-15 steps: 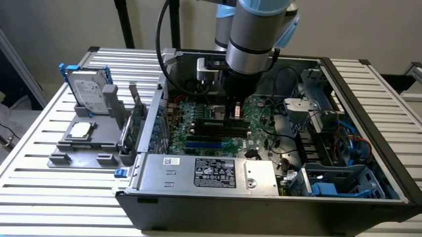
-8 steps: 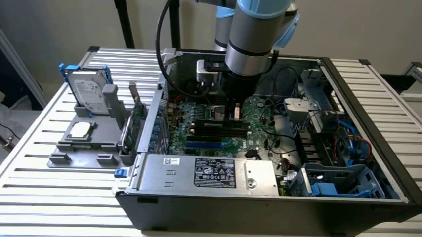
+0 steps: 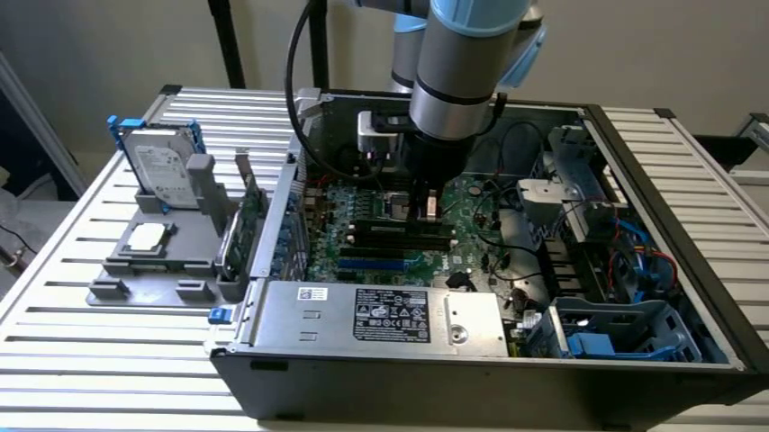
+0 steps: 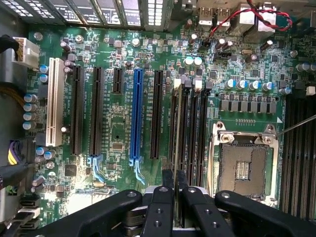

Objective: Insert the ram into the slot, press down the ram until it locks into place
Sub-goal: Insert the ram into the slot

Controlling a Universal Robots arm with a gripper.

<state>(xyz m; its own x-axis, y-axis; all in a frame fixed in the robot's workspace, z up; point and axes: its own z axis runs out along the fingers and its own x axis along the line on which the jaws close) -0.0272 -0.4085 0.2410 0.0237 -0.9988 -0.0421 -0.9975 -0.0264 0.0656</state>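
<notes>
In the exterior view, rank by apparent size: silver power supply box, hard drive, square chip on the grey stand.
1. power supply box
2. hard drive
3. square chip
The box sits nearest the camera, which inflates it.

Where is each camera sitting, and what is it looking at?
Exterior view: sits off the arm, above the open computer case, looking down into it; the arm and its gripper show over the board.
Wrist view: rides on the wrist, looking straight down at the motherboard; the gripper's black fingers show, closed on the ram, seen edge-on among the black memory slots.
Shared: both show the gripper, the motherboard and the blue slot.
</notes>
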